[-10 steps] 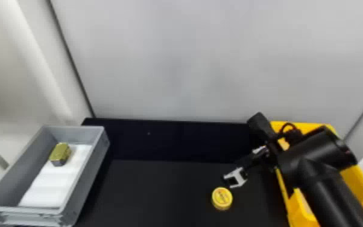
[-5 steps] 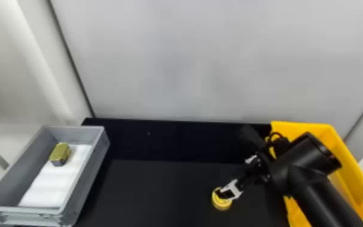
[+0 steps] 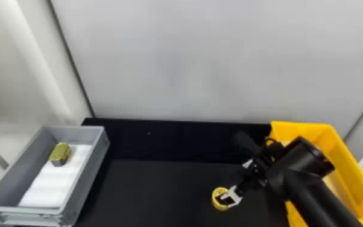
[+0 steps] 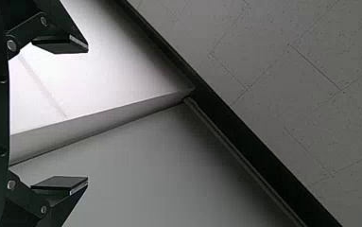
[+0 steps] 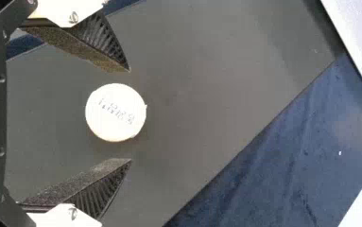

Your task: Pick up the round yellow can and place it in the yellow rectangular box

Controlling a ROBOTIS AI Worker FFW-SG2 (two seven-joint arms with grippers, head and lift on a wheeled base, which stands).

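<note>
The place looks like a robotics lab or workshop cell; which of the two cannot be told. A black robot arm is over a dark worktop backed by a plain grey wall, with a grey plastic crate and a yellow rectangular box at its sides. The left wrist view shows speckled ceiling tiles.

The right arm is black and tubular, with a looped black cable. Its ribbed, wedge-shaped fingers meet white brackets with screws; the left fingers are smooth black, with silvery pivot pins.
</note>
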